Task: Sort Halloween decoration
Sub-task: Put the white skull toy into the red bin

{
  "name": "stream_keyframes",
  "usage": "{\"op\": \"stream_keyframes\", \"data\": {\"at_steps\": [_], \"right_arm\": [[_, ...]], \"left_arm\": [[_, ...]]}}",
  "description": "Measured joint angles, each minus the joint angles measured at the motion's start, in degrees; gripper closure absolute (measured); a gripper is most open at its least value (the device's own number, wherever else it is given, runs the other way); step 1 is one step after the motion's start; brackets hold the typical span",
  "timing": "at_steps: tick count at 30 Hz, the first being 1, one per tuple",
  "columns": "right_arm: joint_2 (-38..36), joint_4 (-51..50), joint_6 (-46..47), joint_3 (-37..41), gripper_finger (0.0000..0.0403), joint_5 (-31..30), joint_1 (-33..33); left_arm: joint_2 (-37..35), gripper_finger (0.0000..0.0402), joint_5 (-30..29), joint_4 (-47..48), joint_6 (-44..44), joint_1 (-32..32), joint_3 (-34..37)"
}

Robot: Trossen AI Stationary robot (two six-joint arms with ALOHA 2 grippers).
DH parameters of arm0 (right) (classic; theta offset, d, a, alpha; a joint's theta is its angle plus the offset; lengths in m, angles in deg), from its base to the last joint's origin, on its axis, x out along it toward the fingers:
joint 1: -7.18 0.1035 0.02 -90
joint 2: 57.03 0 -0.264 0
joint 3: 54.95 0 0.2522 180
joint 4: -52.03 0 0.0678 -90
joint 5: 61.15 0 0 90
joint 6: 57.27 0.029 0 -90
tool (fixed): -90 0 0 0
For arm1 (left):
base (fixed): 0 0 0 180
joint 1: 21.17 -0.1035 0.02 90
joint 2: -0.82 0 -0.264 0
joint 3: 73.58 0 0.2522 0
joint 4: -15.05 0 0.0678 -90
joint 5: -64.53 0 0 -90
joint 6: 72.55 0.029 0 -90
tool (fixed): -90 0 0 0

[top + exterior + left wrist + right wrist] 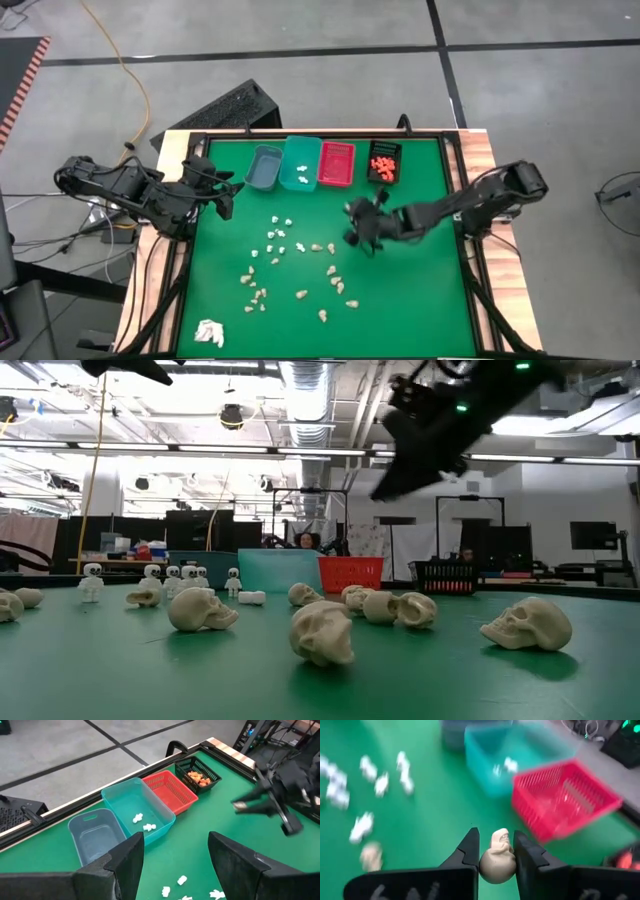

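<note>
Right wrist view shows my right claw (496, 851) pinching a small beige plastic skull (497, 857) above the green tabletop (420, 300), near the red mesh bin (560, 800). My left claw (175, 862) waits half open (bins barely filled); most scattered skulls and white skeletons (280, 238) remain unsorted.

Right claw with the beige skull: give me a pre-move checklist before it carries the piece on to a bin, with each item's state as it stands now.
1. Grip: right claw shut on the beige skull, seated between both fingers: ok.
2. Lift: in the low view the claw hangs well above the skulls on the table: ok.
3. Red bin: appears empty, nothing over its opening: ok.
4. Bin already in use for skulls: none visible in any bin; teal bin holds white pieces, black bin orange ones: cannot tell.
5. Left claw: open, parked at the table's left edge, away from the red bin: ok.
</note>
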Motion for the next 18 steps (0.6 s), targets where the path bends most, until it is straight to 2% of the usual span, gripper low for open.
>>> {"op": "stream_keyframes", "data": {"at_steps": [5,10,15,18], "right_arm": [[-0.7,11.4,-8.4,0.0,0.0329,9.9,-11.3],[1.3,17.1,-9.7,-0.1,0.0329,16.9,-20.5],[5.5,19.6,-9.7,-0.1,0.0329,22.4,-25.9],[8.2,19.1,-9.8,-0.1,0.0328,22.6,-27.5]], "left_arm": [[0.0,0.0191,0.0,0.0,0.0,0.0,0.0],[0.0,0.0191,0.0,0.0,1.0,0.0,0.0],[0.0,0.0191,0.0,0.0,1.2,0.0,0.0],[0.0,0.0191,0.0,0.0,1.2,0.0,0.0]]}}
